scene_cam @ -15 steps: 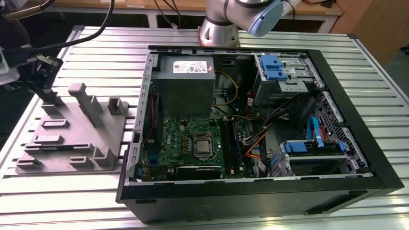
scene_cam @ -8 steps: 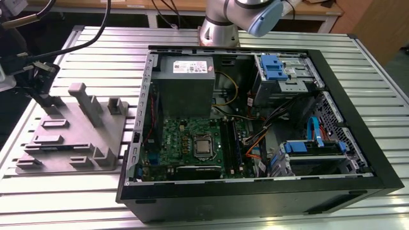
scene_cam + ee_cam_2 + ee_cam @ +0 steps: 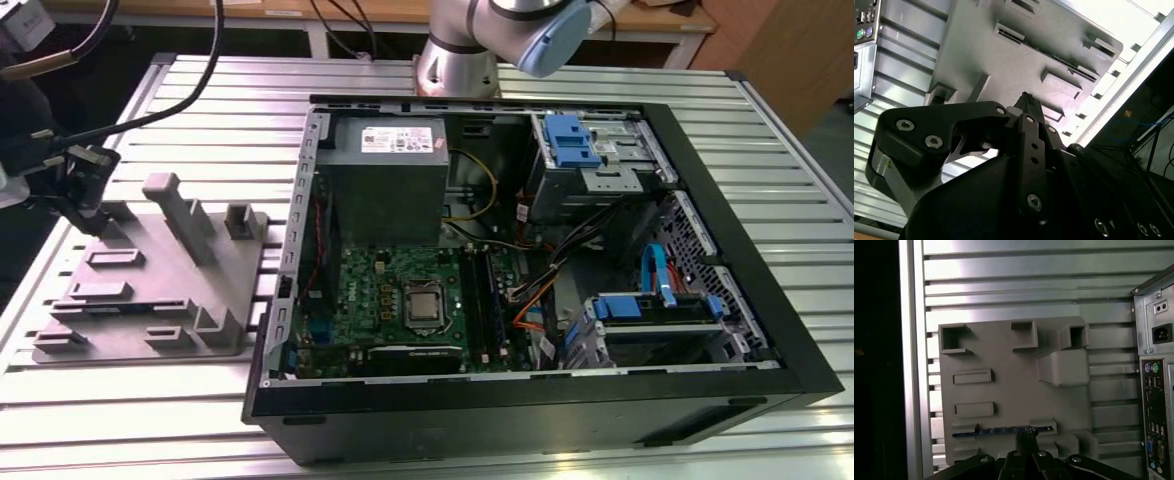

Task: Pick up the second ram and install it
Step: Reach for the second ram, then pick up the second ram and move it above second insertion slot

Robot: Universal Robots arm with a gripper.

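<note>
The second ram (image 3: pixel 994 431) is a thin dark stick with a bluish edge. It stands on edge in a slot of the grey moulded tray (image 3: pixel 1014 380), held between two small tray blocks. My gripper (image 3: pixel 1026 436) hangs over the ram's length, its black fingers drawn together to one tip. In the second wrist view the gripper (image 3: pixel 1025 96) looks shut with the tray (image 3: pixel 1004 60) some way below it. In the exterior view the gripper (image 3: pixel 96 222) sits at the exterior view's left, above the tray (image 3: pixel 160 290).
The open computer case (image 3: pixel 534 400) lies beside the tray on the slatted metal table (image 3: pixel 200 90). Its green motherboard (image 3: pixel 387 290) has long black sockets (image 3: pixel 487 300). The case's rear ports (image 3: pixel 1156 390) face the tray. Tall posts (image 3: pixel 174 210) rise from the tray.
</note>
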